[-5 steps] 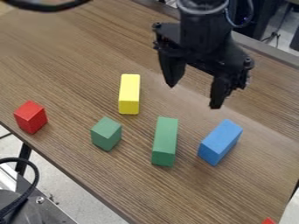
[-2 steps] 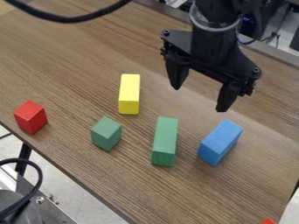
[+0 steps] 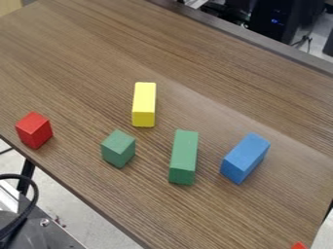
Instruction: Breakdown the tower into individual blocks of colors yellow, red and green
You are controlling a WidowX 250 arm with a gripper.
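Brown wood-grain surface (image 3: 84, 68) set diagonally, pale sheen toward right; grey strip (image 3: 260, 41) along far edge. Black leg (image 3: 27, 169) under left edge. Pale grey speckled floor (image 3: 91, 228) below. Beyond far edge, black boxy equipment (image 3: 270, 24), small blue light (image 3: 275, 21).

Legible markings

Markings checked: texts, labels, brands, numbers, signs. Readings: none legible.
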